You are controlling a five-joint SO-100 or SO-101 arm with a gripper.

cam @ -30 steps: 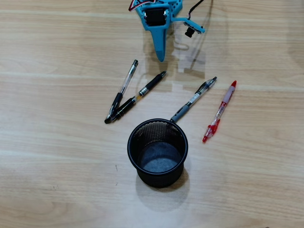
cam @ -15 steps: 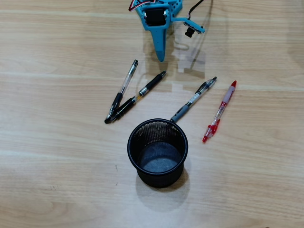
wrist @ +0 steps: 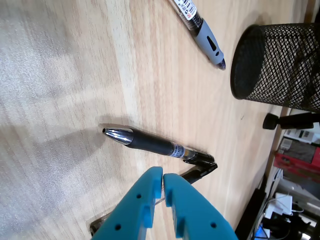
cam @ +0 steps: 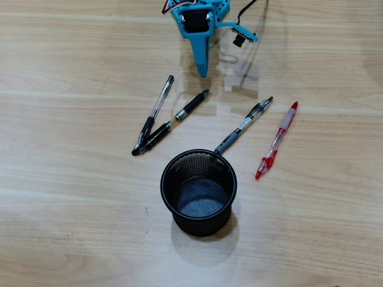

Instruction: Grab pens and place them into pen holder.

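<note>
My blue gripper is at the top of the overhead view, shut and empty, above the table beyond the pens' far ends. Four pens lie fanned out: a clear-barrelled black pen, a black pen meeting it at their lower ends, a grey-grip pen and a red pen. The black mesh pen holder stands upright and empty below them. In the wrist view my gripper hangs just short of the black pen. The clear-barrelled pen is partly hidden behind my fingers. The grey-grip pen and the holder show at the upper right.
Everything lies on a light wooden table. The grey-grip pen's end almost touches the holder's rim. In the wrist view, boxes and cables lie past the table's edge at the right.
</note>
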